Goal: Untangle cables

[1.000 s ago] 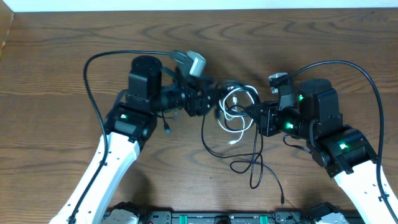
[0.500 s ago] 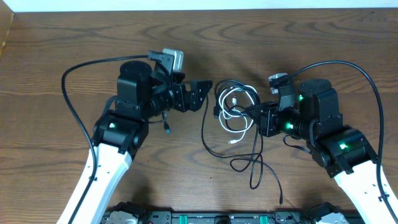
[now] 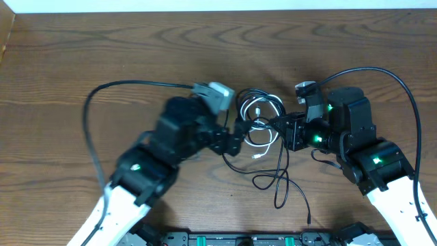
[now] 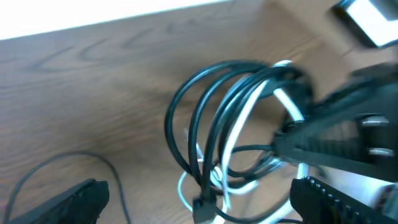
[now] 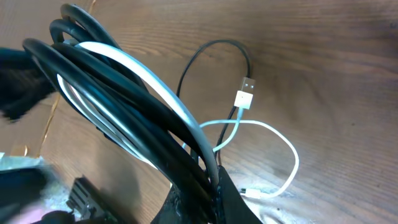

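A tangled bundle of one white and two black cables [image 3: 258, 116] lies between the arms at mid-table. Black loose ends trail toward the front [image 3: 276, 181]. My right gripper [image 3: 281, 125] is shut on the bundle's loops, seen in the right wrist view [image 5: 208, 186] pinching black and white strands [image 5: 124, 93]. A white plug end [image 5: 243, 99] hangs above the wood. My left gripper [image 3: 235, 133] is open at the bundle's left side. In the left wrist view its fingers [image 4: 199, 202] straddle the hanging loops [image 4: 230, 118] and a black plug [image 4: 202, 208].
The wooden table [image 3: 61, 61] extends all round. The thick black arm cables arc over the left [image 3: 95, 102] and right [image 3: 403, 89] sides. The table's front edge holds dark fixtures [image 3: 225, 239].
My left arm swung down and right, bringing its open gripper from the bundle's upper left to its left side. The right gripper and bundle stayed put.
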{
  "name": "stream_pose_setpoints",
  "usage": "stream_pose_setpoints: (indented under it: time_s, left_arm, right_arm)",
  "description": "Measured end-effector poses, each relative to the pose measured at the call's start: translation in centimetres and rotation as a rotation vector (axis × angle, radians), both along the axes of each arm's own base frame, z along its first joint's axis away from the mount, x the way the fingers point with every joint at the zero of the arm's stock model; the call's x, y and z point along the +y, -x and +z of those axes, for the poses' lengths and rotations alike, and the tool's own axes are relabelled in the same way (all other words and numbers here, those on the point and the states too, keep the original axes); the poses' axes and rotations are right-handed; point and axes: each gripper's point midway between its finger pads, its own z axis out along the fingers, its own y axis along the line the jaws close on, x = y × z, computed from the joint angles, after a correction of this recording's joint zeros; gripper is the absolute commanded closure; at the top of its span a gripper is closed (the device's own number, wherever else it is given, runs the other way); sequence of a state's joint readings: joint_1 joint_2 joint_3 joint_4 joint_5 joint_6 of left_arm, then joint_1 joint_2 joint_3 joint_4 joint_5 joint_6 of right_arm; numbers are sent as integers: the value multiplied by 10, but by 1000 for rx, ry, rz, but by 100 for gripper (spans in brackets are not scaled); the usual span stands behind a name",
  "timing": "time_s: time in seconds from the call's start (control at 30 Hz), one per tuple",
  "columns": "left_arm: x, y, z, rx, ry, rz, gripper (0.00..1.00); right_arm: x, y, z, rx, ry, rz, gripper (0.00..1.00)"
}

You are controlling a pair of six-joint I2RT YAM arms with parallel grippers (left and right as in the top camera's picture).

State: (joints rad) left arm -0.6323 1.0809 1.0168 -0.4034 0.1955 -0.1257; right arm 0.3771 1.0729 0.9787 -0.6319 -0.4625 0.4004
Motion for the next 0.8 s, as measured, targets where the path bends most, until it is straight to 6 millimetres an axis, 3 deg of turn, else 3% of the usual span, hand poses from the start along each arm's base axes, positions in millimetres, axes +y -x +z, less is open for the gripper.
stream_pose_setpoints:
  time_s: [0.1, 0.3, 0.8]
  left_arm:
    - [-1, -17, -10, -41, -72, 82, 3]
    - [13, -42, 5, -147, -89, 217, 3]
    - [17, -45, 6, -164, -107, 235, 0]
  right_arm:
    - [-1, 5, -4, 29, 5, 7, 99]
    - [-1, 10, -8, 58, 7, 15, 99]
    - [-1, 11, -9, 62, 7, 17, 99]
